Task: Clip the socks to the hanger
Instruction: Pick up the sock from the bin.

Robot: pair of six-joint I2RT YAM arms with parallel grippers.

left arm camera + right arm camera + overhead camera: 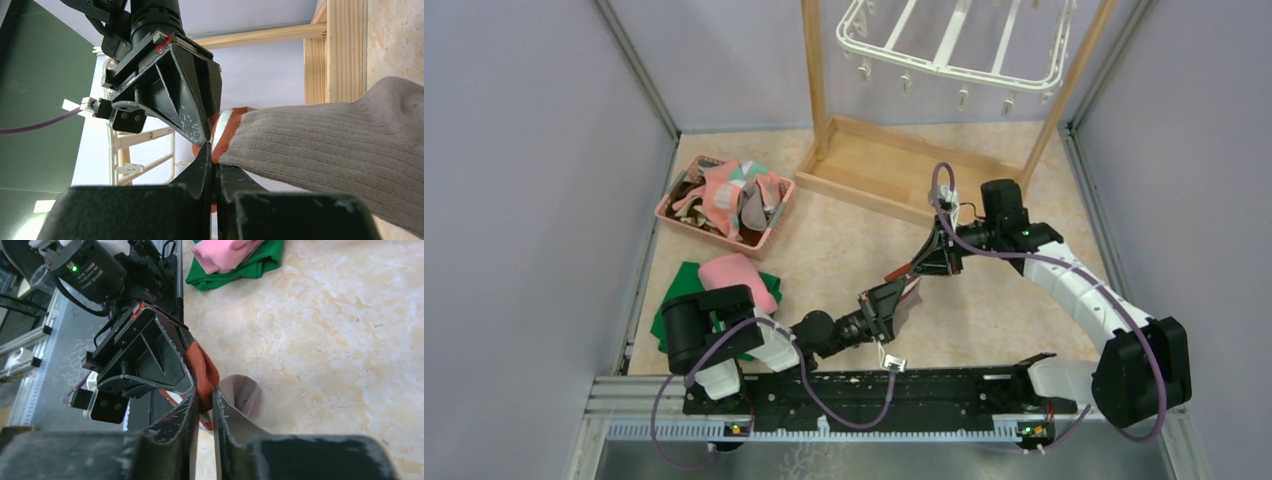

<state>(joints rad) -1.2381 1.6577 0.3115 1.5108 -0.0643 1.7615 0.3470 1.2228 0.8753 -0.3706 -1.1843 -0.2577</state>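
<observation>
2 claws meet tip to tip over the table [844, 240] in the top view. The left claw [886, 305] and the right claw [924, 262] both reach 1 grey sock [907, 302] with a red and white top, which hangs between them. The white hanger [944, 68] hangs on the wooden stand [874, 175], far past the right claw and well apart from the sock. Far off to the side of the left claw sits a pink basket [709, 230] with more socks [734, 195] in it. A green cloth [682, 290] and a pink cloth [739, 275] lie near that claw's arm. In the left wrist view, the left claw [214, 162] is squeezed shut on the striped top of the sock [325, 135]. The grey part runs off to 1 side of it. The right claw [205, 136] comes in from above and touches the same striped top, right at the left claw's tips. In the right wrist view, the right claw [206, 402] is narrow, with the red top of the sock [205, 372] pinched between its 2 fingers. The left claw [190, 380] holds that red top just in front of it. The green cloth [250, 267] and pink cloth [225, 252] lie far ahead.
</observation>
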